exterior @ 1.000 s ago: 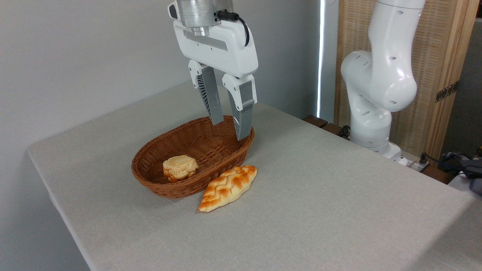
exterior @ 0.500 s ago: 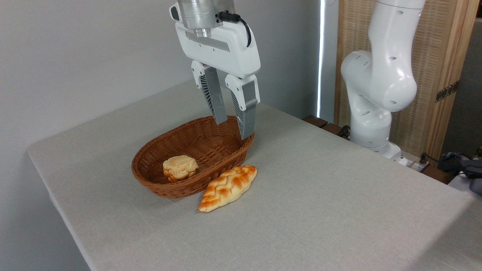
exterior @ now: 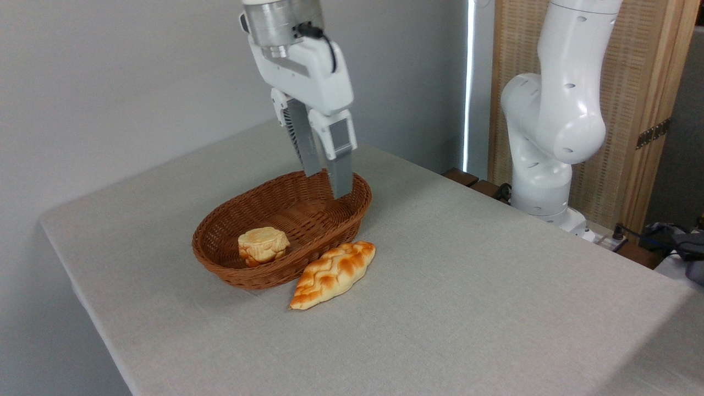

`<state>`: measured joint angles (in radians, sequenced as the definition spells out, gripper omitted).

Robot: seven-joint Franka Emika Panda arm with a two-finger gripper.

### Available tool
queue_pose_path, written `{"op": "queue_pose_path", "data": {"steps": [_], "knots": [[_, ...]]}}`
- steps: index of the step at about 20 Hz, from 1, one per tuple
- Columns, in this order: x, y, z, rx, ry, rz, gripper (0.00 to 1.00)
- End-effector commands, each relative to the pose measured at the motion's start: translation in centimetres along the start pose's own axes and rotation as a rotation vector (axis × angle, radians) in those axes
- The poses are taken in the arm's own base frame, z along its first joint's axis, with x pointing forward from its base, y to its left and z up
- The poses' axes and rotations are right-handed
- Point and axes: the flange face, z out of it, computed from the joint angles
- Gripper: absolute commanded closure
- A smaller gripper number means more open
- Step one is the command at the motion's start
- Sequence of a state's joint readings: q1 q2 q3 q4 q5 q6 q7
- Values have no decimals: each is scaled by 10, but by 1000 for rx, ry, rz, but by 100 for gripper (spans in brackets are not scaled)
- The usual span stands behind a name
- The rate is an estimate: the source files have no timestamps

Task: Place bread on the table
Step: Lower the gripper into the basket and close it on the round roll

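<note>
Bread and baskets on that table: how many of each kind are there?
Small round bun: 1, the bread inside the wicker basket
Braided loaf: 1, the braided loaf on the table
Wicker basket: 1, the wicker basket
Total: 3

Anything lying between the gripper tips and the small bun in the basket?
No. In the fixed camera view only bare woven floor of the basket separates the gripper from the bread.
</note>
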<state>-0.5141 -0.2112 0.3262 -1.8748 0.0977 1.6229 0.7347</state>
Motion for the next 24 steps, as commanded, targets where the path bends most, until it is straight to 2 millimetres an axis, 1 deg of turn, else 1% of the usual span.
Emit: {"op": "queue_pose_path", "data": {"steps": [1,2,4,5,8,9,15,19,20,24], "knots": [[40,20,31,5,27,65,0],[52,25,37,11,25,85,0],[65,27,46,23,24,99,0],[75,32,51,28,21,115,0],[105,48,77,34,-14,165,0],[113,50,84,41,-18,172,0],[133,45,109,68,-20,182,0],[145,46,125,76,-27,193,0],[149,50,128,78,-28,203,0],[159,49,144,85,-31,210,0]]}}
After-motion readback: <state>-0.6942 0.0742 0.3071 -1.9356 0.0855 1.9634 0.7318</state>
